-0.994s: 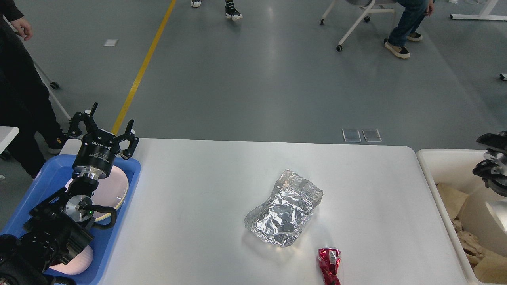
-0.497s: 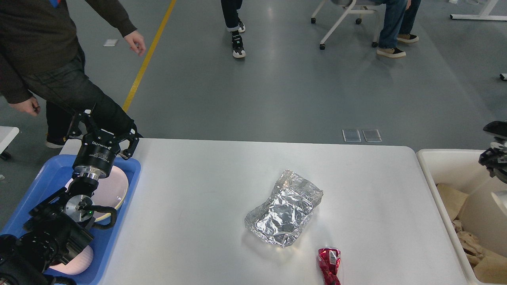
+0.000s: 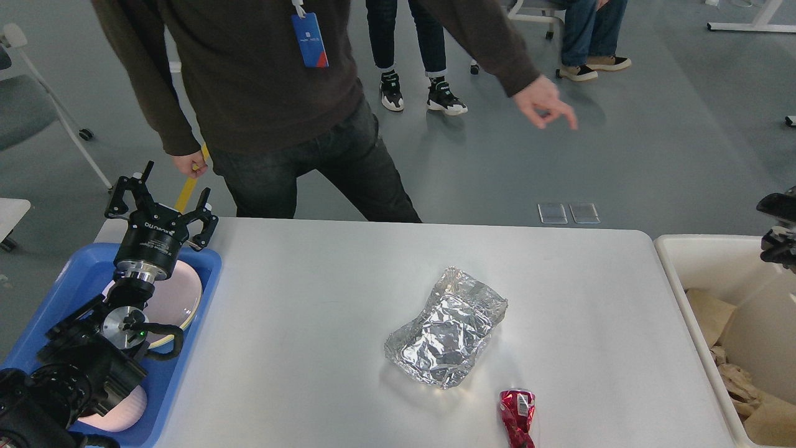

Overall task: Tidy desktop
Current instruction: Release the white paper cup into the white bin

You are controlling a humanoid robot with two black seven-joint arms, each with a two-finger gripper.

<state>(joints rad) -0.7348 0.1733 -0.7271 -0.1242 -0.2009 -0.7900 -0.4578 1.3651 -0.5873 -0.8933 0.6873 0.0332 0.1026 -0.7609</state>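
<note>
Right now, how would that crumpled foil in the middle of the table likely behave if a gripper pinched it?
The foil looks thin and creased, so it would probably crush rather than hold shape. It seems puffed and hollow, likely very light. Lying flat on the table, it should slide, not roll.

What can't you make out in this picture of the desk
Head view only:
- Right gripper: cut off by the right edge; fingers cannot be told apart.
- Plates in the blue tray: partly hidden by the left arm.
- Red can: lower end cut off by the bottom edge; label too small to read.
- Bin: contents run past the right edge.
- Person: head cut off at the top edge.
</note>
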